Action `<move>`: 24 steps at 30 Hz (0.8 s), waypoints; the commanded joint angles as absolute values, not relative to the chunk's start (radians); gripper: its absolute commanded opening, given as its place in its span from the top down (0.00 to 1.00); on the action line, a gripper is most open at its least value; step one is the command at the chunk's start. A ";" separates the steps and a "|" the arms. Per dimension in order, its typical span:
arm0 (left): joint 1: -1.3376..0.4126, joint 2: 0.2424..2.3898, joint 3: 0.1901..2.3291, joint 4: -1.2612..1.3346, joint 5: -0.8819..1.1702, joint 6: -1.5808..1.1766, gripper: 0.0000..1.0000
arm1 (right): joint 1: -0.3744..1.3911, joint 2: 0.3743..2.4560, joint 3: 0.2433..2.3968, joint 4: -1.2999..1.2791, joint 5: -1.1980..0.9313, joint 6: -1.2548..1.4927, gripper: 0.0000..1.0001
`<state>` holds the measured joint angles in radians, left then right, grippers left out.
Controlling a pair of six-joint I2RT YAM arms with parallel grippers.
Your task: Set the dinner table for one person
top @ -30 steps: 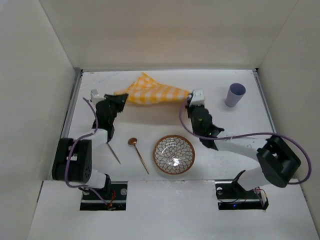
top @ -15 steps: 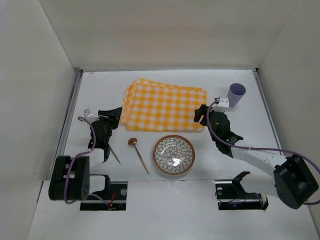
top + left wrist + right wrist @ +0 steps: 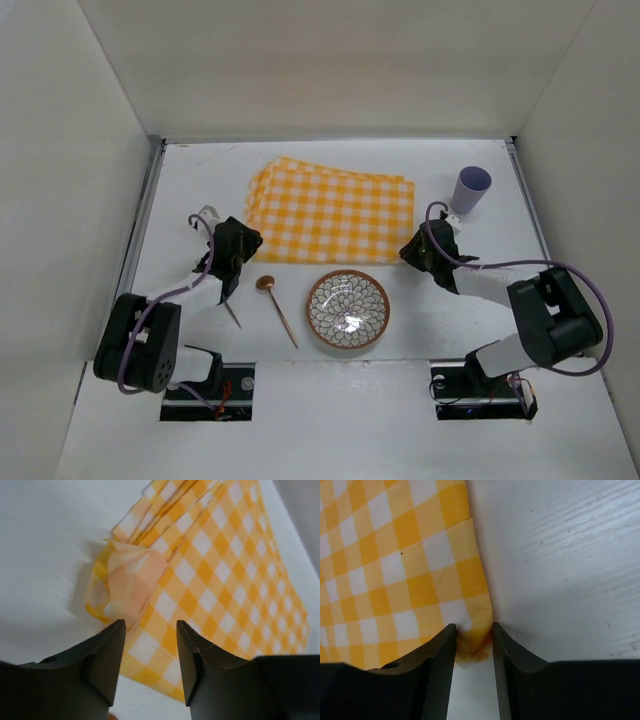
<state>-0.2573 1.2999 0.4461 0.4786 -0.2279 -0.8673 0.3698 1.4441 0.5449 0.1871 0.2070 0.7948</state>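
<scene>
pinching checked cloth corner: right gripper | left gripper: parted at cloth edge

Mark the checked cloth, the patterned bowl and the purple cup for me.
checked cloth [image 3: 330,212], top external view, middle of the spread fabric.
patterned bowl [image 3: 347,308], top external view, centre of its inside.
purple cup [image 3: 468,192], top external view, on its outer wall.

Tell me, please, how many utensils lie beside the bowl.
2: a spoon left of the bowl, and a thin stick farther left, its top under the left arm.
</scene>
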 commanded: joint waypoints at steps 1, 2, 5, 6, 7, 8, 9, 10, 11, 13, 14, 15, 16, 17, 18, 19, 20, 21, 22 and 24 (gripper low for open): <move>-0.263 1.341 0.479 0.411 -0.299 -0.845 0.59 | 0.338 1.474 0.607 0.201 0.135 0.845 0.67; -0.263 1.351 0.479 0.411 -0.304 -0.853 0.64 | 0.320 1.482 0.609 0.209 0.126 0.848 0.74; -0.266 1.384 0.472 0.407 -0.304 -0.861 0.81 | 0.286 1.493 0.624 0.213 0.098 0.850 0.83; -0.269 1.396 0.471 0.403 -0.302 -0.861 0.85 | 0.280 1.496 0.629 0.215 0.097 0.853 0.84; -0.272 1.407 0.466 0.397 -0.301 -0.861 0.89 | 0.280 1.497 0.630 0.215 0.098 0.856 0.86; -0.277 1.411 0.462 0.393 -0.301 -0.862 0.91 | 0.281 1.494 0.632 0.216 0.107 0.859 0.87; -0.289 1.413 0.453 0.387 -0.308 -0.859 0.93 | 0.281 1.491 0.632 0.219 0.115 0.862 0.88; -0.300 1.407 0.437 0.384 -0.313 -0.859 0.95 | 0.281 1.486 0.632 0.219 0.123 0.864 0.88; -0.303 1.395 0.422 0.383 -0.321 -0.861 0.96 | 0.281 1.480 0.630 0.219 0.126 0.864 0.88; -0.315 1.350 0.385 0.380 -0.334 -0.862 0.97 | 0.275 1.464 0.623 0.213 0.138 0.859 0.87; -0.323 1.323 0.368 0.373 -0.336 -0.862 0.97 | 0.274 1.456 0.617 0.212 0.146 0.856 0.87; -0.329 1.303 0.358 0.367 -0.337 -0.861 0.97 | 0.266 1.451 0.611 0.210 0.147 0.853 0.87; -0.341 1.283 0.348 0.358 -0.342 -0.856 0.97 | 0.262 1.450 0.606 0.216 0.146 0.850 0.87; -0.352 1.266 0.342 0.345 -0.344 -0.857 0.97 | 0.257 1.448 0.603 0.219 0.144 0.850 0.87; -0.364 1.255 0.338 0.335 -0.344 -0.861 0.97 | 0.252 1.450 0.603 0.219 0.146 0.848 0.87; -0.376 1.249 0.336 0.328 -0.344 -0.862 0.97 | 0.246 1.454 0.604 0.219 0.144 0.847 0.87; -0.393 1.238 0.331 0.322 -0.345 -0.864 0.97 | 0.242 1.460 0.610 0.219 0.143 0.844 0.86; -0.401 1.230 0.328 0.318 -0.350 -0.865 0.97 | 0.235 1.463 0.615 0.219 0.143 0.841 0.86; -0.410 1.218 0.325 0.311 -0.354 -0.868 0.97 | 0.229 1.465 0.620 0.219 0.143 0.838 0.85; -0.418 1.186 0.316 0.287 -0.356 -0.874 0.97 | 0.216 1.463 0.623 0.216 0.147 0.831 0.84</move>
